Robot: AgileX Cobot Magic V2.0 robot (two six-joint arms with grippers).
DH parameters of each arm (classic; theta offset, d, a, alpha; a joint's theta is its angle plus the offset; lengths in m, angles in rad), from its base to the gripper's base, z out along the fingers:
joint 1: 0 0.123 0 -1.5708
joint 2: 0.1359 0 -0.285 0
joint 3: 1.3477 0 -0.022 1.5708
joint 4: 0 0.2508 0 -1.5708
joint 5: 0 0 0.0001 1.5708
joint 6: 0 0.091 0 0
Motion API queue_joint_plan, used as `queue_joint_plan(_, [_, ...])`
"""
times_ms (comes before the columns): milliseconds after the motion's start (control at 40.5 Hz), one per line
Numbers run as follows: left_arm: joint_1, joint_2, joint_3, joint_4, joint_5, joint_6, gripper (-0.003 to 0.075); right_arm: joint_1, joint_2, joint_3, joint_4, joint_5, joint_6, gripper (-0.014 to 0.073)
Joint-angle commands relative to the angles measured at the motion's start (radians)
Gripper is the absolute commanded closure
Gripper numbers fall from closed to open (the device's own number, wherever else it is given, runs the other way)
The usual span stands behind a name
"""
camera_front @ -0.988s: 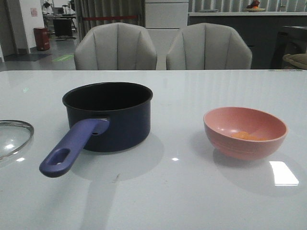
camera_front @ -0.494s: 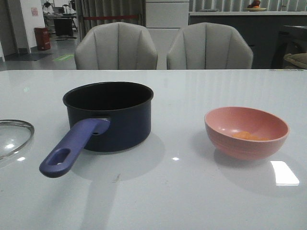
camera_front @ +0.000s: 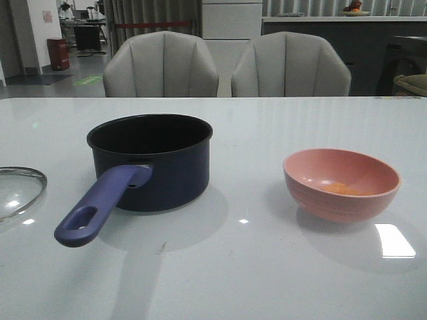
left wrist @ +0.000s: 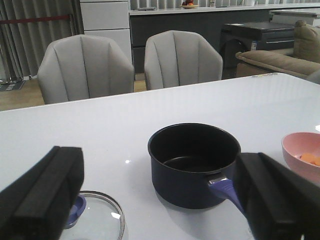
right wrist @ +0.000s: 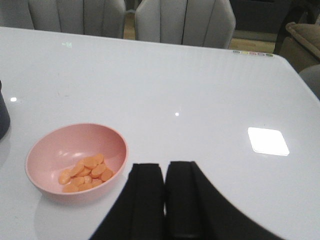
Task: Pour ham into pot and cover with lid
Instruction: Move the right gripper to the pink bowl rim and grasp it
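Observation:
The dark navy pot (camera_front: pixel 150 162) stands left of centre on the white table, its purple-blue handle (camera_front: pixel 97 205) pointing toward the front; it also shows in the left wrist view (left wrist: pixel 194 162), empty inside. The glass lid (camera_front: pixel 17 190) lies flat at the table's left edge, its blue knob (left wrist: pixel 75 212) partly hidden by a finger. The ham (right wrist: pixel 86 173) lies in the pink bowl (camera_front: pixel 341 184) at the right. My left gripper (left wrist: pixel 160 192) is open and empty, above the table in front of pot and lid. My right gripper (right wrist: pixel 165 172) is shut and empty, beside the bowl (right wrist: pixel 75 162). Neither gripper shows in the front view.
Two grey chairs (camera_front: pixel 161 65) stand behind the table's far edge. A bright light reflection (camera_front: pixel 393 240) lies on the table right of the bowl. The table's right edge and corner (right wrist: pixel 287 65) show in the right wrist view.

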Motion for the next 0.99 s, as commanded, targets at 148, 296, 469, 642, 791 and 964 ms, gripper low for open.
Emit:
queue_joint_plan(148, [-0.008, 0.01, -0.029, -0.005, -0.086, -0.008, 0.0083, -0.004, 0.087, -0.04, 0.048, -0.132, -0.001, 0.0417])
queue_joint_plan(296, [-0.008, 0.01, -0.029, -0.005, -0.086, -0.008, 0.0083, -0.004, 0.185, -0.074, 0.105, -0.132, -0.001, 0.0247])
queue_joint_plan(469, [-0.008, 0.01, -0.029, -0.005, -0.086, -0.008, 0.0083, -0.004, 0.369, -0.151, 0.119, -0.134, -0.001, 0.0109])
queue_joint_plan(642, [-0.008, 0.01, -0.029, -0.005, -0.086, -0.008, 0.0083, -0.004, 0.6, -0.259, 0.2, -0.116, -0.001, 0.0111])
queue_joint_plan(791, [-0.008, 0.01, -0.029, -0.005, -0.086, -0.008, 0.0083, -0.004, 0.822, -0.384, 0.271, -0.037, -0.001, 0.0112])
queue_joint_plan(964, [-0.008, 0.01, -0.029, -0.005, -0.086, -0.008, 0.0083, -0.003, 1.044, -0.554, 0.275, 0.095, -0.001, 0.0112])
